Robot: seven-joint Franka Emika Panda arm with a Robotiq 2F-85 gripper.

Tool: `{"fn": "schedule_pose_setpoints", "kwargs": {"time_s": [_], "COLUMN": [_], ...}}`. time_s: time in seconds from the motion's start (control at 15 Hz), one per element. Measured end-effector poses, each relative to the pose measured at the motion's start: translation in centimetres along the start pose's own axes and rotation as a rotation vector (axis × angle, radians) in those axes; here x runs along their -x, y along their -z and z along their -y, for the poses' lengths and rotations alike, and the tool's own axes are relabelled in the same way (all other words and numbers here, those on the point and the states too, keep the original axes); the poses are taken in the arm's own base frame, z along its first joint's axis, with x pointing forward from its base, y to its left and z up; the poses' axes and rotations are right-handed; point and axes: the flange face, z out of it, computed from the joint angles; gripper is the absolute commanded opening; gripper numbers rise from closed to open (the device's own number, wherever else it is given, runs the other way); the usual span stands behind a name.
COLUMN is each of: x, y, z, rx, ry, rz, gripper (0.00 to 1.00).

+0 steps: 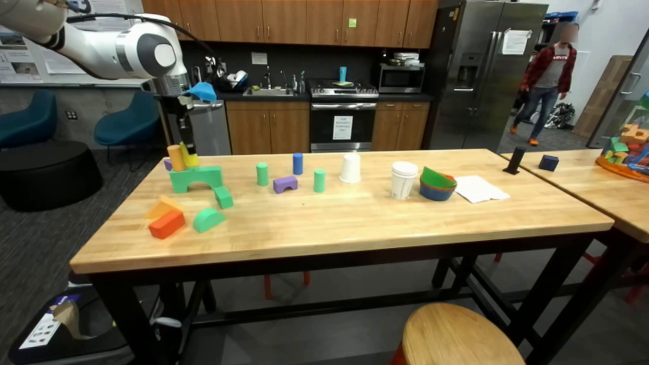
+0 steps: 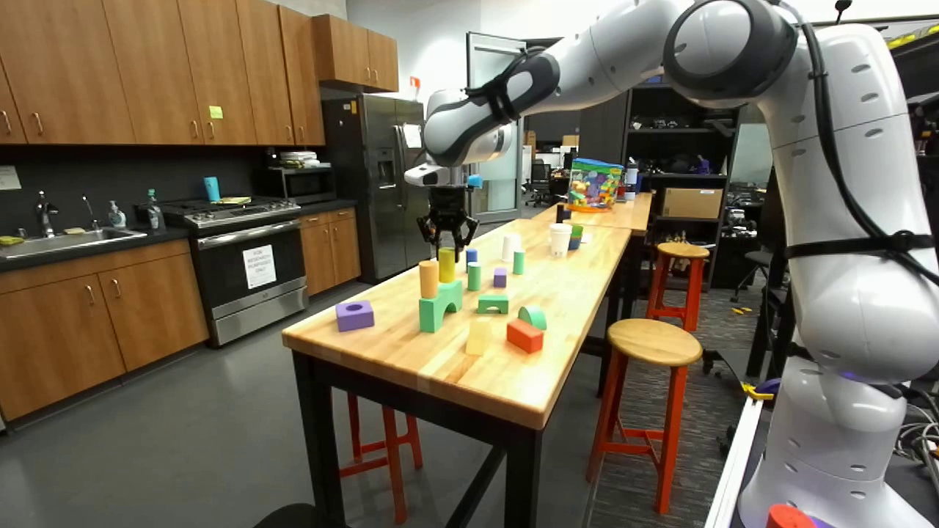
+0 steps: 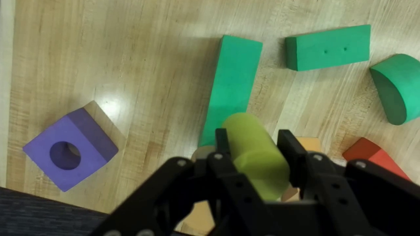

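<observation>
- Firmly grasped in the gripper (image 3: 253, 132), clenched from both sides: the yellow cylinder (image 2: 447, 265), standing about upright in an exterior view
- Directly below the gripper, under the lower end of this cylinder: the large green arch block (image 1: 210, 176); not possible to tell whether touching it or with a thin gap between
- Just beside the gripper, upright on one end of the same arch block: the orange cylinder (image 2: 428, 279), very near to the yellow one
- Lower than the gripper and to the left of it in the wrist view, flat on the wooden table (image 1: 304, 223): the purple block (image 3: 88, 152) with a round hole in its top
- Toward the upper right from the gripper, in the same wrist view: the smaller green block (image 3: 328, 49) and the green half-round block (image 3: 398, 87)
- Also to the right of the gripper, partly hidden by it in the wrist view: the red block (image 1: 167, 225) and the orange wedge block (image 1: 162, 207)
- Farther from the gripper along the table, in both exterior views: two green cylinders (image 1: 262, 174), the blue cylinder (image 1: 297, 164) and the purple arch block (image 1: 281, 183)
- Even farther from the gripper: the upturned white cup (image 1: 350, 168), the stacked white cups (image 1: 402, 183) and the nested bowls (image 1: 437, 192)
</observation>
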Motion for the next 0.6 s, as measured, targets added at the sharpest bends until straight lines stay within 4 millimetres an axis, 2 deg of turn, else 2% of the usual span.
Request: {"fn": "schedule_pose_setpoints", "kwargs": {"time_s": [0.6], "x": [-0.20], "y": [-0.57], "z": [-0.08], "rx": [-0.010], "ry": [0.003], "rz": [-0.007], "gripper": [0.16]}}
